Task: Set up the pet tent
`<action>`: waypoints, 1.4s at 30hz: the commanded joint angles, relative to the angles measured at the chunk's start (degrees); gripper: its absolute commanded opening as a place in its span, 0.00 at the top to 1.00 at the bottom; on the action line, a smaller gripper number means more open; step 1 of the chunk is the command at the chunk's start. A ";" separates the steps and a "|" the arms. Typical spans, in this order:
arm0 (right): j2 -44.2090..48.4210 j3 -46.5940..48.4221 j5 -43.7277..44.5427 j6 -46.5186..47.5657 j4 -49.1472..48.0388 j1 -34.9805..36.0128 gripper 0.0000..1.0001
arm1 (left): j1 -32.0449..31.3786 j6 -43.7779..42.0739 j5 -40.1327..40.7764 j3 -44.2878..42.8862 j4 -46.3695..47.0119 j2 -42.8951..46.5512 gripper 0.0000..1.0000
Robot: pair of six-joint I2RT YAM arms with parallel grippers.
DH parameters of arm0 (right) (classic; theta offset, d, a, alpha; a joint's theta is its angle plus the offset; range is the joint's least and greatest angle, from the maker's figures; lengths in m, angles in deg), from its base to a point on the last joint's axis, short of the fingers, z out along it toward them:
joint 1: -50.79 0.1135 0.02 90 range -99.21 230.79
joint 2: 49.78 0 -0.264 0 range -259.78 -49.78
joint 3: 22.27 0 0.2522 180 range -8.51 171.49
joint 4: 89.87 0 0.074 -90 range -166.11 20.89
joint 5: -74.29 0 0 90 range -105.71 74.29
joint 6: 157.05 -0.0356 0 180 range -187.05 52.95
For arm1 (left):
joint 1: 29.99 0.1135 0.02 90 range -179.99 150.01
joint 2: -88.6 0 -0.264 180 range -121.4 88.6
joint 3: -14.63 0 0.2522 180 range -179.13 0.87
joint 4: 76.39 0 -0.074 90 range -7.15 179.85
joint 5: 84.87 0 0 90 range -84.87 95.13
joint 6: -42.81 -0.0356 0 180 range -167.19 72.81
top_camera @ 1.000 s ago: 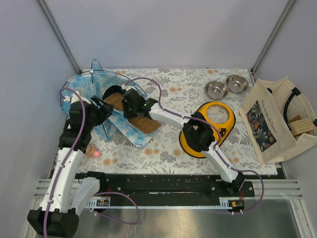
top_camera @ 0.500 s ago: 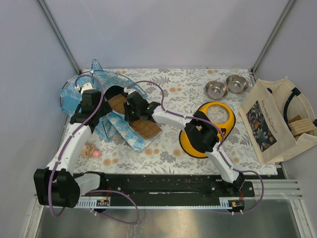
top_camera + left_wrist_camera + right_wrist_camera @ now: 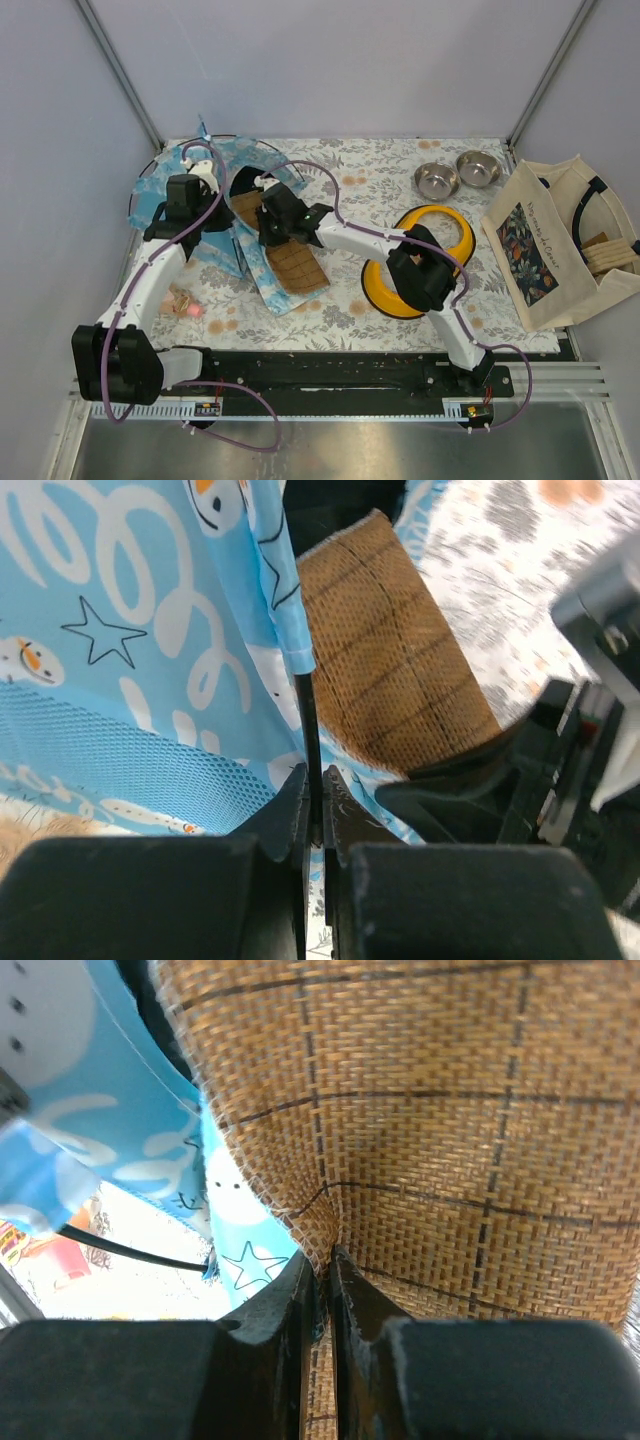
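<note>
**Both arms clamped at the half-raised pet tent**

The pet tent [image 3: 163, 190] sits at the far left corner of the worktop [image 3: 350, 300], on its floral cover. It is only partly up. The light-blue snowman fabric is bunched and creased, and a thin black pole [image 3: 172, 152] arcs over its far side.

The left arm [image 3: 150, 275] reaches forward over the tent. In the left wrist view, the left jaws are closed on a thin black pole [image 3: 311, 730]. They pinch it just below the point where it leaves a light-blue fabric sleeve [image 3: 285, 610]. Printed tent fabric [image 3: 120, 680] fills that view to the left of the pole.

The right arm [image 3: 350, 238] stretches across from the right side to the tent's right flank. The right jaws are closed on the edge of a brown woven mat [image 3: 450, 1110], puckering the weave at the grip. From above, this mat [image 3: 290, 265] slopes from the tent toward the near side, bordered by blue print.

Well apart from the tent:

- A yellow ring-shaped object [image 3: 455, 232] lies under the right arm's elbow.
- Two steel bowls [image 3: 437, 180] stand side by side at the far right.
- A cream tote bag [image 3: 545, 250] rests at the right edge.
- A small pinkish item [image 3: 182, 300] lies near the left arm.
</note>
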 commanded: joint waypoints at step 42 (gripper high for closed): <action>37.37 -35.77 19.83 22.42 8.91 -1.00 0.30 | -0.45 1.44 -21.14 9.37 6.16 9.64 0.54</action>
